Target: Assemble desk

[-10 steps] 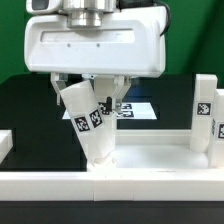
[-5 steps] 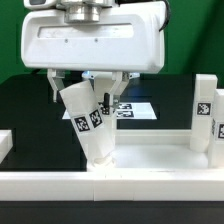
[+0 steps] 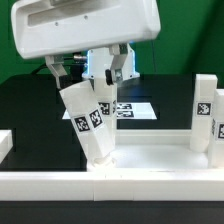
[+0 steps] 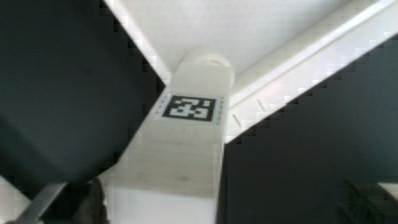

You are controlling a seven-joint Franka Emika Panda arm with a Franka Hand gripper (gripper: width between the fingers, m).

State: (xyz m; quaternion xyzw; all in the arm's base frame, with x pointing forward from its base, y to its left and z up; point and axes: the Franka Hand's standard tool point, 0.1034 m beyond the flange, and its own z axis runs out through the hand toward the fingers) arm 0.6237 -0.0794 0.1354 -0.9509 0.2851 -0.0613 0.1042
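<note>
A white block leg (image 3: 86, 125) with black-and-white tags leans tilted, its lower end in the near corner of the white desk top (image 3: 155, 152). My gripper (image 3: 110, 84) hangs just above the leg's upper end, jaws spread and holding nothing. In the wrist view the leg (image 4: 178, 140) runs between my fingers (image 4: 64, 204) with dark gaps beside it, and the desk top's rim (image 4: 306, 68) crosses behind it. A second tagged leg (image 3: 205, 118) stands upright at the desk top's corner on the exterior view's right.
The marker board (image 3: 137, 110) lies on the black table behind the leaning leg. A long white rail (image 3: 120, 186) runs across the front. Another white part (image 3: 4, 145) shows at the exterior view's left edge.
My hand has risen in the exterior view, baring the fingers above the leg. The leaning leg has stayed where it was.
</note>
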